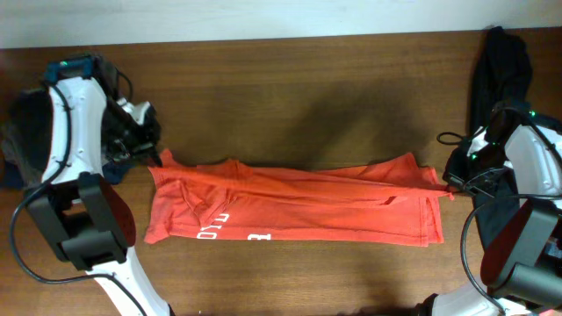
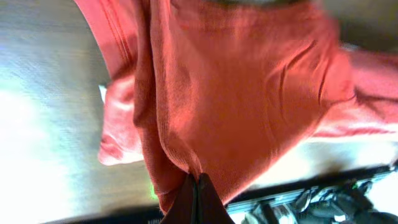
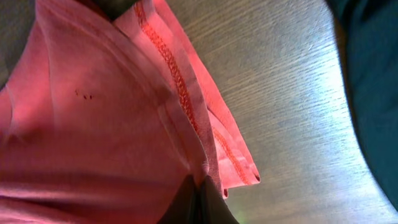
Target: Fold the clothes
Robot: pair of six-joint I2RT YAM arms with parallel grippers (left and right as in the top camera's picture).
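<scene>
Stretched left to right across the middle of the wooden table (image 1: 307, 88): the red-orange T-shirt (image 1: 290, 206), folded lengthwise into a long band. White lettering (image 1: 215, 230) showing along the near edge, toward the left.

Held at both ends. Left end pinched between the closed fingers of the left gripper (image 1: 158, 160). From the left wrist, cloth spreading away from that pinch in loose wrinkles, with bare tabletop to one side.

Right end clamped the same way by the right gripper (image 1: 448, 180), fingers shut on the layered edge. From the right wrist, a stitched hem (image 3: 180, 93) running up from the pinch.

Far right, a limp black garment (image 1: 500, 66) trailing from the table's far edge toward the right arm (image 1: 536, 175) and partly covered by it. Near the shirt's right end but not touching it. A black cable (image 1: 448, 139) looped just beyond the right gripper.

At the left edge, a dark bundle (image 1: 10, 145) mostly hidden behind the left arm (image 1: 66, 123); cannot tell what.
</scene>
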